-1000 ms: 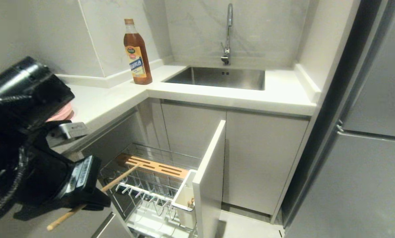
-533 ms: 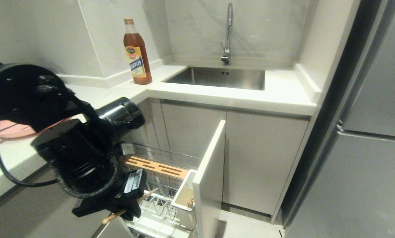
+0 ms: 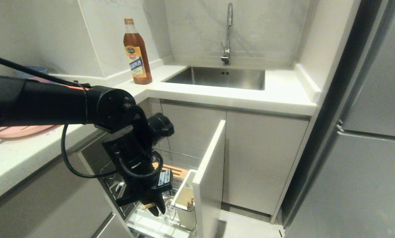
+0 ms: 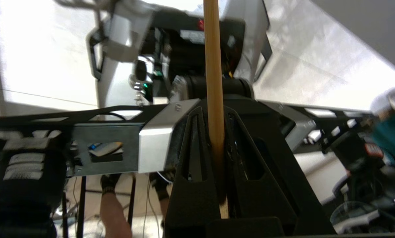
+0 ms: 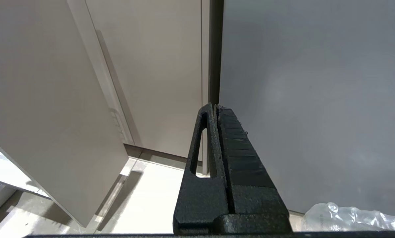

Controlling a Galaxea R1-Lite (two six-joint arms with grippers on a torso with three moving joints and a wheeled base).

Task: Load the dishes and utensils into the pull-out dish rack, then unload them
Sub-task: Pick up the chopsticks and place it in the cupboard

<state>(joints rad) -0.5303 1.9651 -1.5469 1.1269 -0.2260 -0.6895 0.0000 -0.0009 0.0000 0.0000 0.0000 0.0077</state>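
My left gripper [image 3: 156, 206] is clenched on a wooden chopstick [image 4: 214, 99], pinching it between both fingers with most of its length sticking out past the tips. It hangs low inside the pull-out dish rack [image 3: 141, 218], just beside the white utensil caddy [image 3: 184, 201] at the rack's front corner, next to the pale front panel [image 3: 209, 178]. My right gripper [image 5: 217, 112] is pressed shut on nothing and parked well away, near the tall cabinet side.

What worries me from here: in the head view my own arm covers most of the stick, so I cannot tell how its free end sits against the caddy's rim. If I lower it off-centre, the tip may catch the rim or slip between the chrome wires and end up on the white drip tray instead. Something pale already stands in the caddy, and the incoming end could jam against it. I grip only a short stretch of the stick, so any knock may twist it in my fingers. Letting go while it is tilted could tip it out over the caddy's edge. The pink plate [image 3: 22, 130] waits on the worktop near its left edge.
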